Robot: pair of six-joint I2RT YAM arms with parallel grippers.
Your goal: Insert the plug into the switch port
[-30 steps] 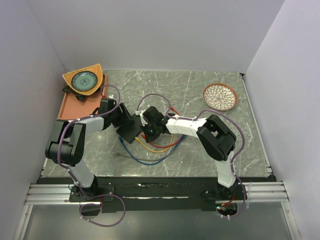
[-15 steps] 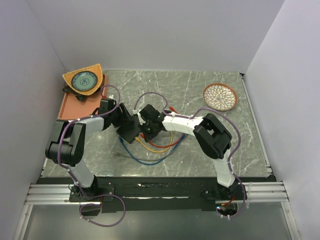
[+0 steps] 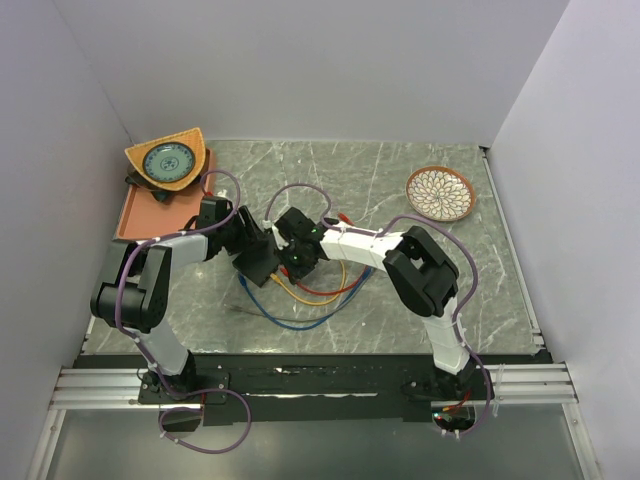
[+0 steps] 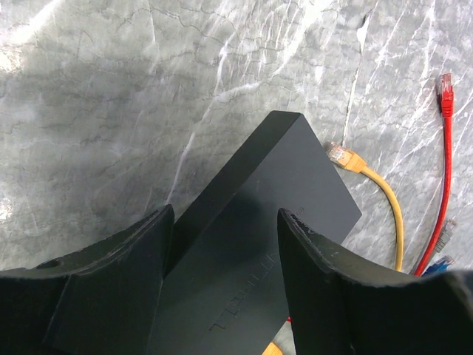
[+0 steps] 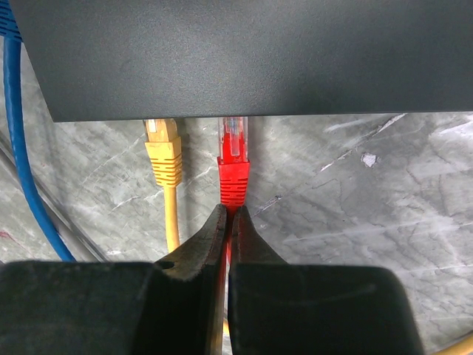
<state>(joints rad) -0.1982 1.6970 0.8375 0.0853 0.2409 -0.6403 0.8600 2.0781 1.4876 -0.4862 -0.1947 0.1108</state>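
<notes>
At the far left an orange tray (image 3: 135, 215) sits against the wall, clear of the work. Just right of it, the left end effector (image 4: 225, 214) stands about half open, and its fingers (image 4: 111, 281) appear to clamp the long sides of the switch (image 4: 273, 192). This is a flat matte-black box lying left of centre on the marble tabletop (image 3: 480, 280), with its port side turned toward the right arm.

A yellow plug (image 5: 162, 151) lies with its tip at that edge. Immediately right of it is the red plug (image 5: 234, 174), whose clear tip reaches just under the edge of the box. The switch port itself is hidden beneath the overhang, so I cannot tell how deep the tip sits.

The right end effector (image 5: 228, 214) is pinched almost closed on the red cable directly behind the plug's boot. It is the nearer arm and the one doing the work. The port lies straight ahead of it. The plug's long axis runs in line with the fingers and square to the port face, so the coming move looks like a straight push forward.

A patterned bowl (image 3: 441, 192) rests far right.
</notes>
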